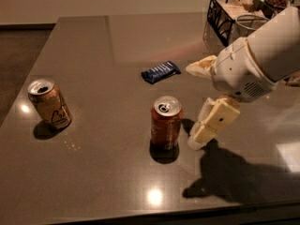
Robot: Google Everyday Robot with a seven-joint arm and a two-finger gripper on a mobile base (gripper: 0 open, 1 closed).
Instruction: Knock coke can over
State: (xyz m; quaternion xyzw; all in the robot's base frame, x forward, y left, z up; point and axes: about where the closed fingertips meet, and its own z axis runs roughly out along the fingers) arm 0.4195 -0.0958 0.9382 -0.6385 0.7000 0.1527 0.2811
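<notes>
The coke can (166, 123) is orange-red with a silver top and stands upright near the middle of the dark table (93, 172). My gripper (191, 107) comes in from the right on a white arm, just right of the can. It is open, with one cream finger (212, 123) low beside the can and the other (200, 68) higher, toward the back. A small gap shows between the lower finger and the can.
A tan-gold can (49, 105) stands at the left. A blue snack packet (161, 72) lies behind the coke can. A black wire basket (224, 18) and a glass bowl (248, 25) stand at the back right. The table's front edge runs close below.
</notes>
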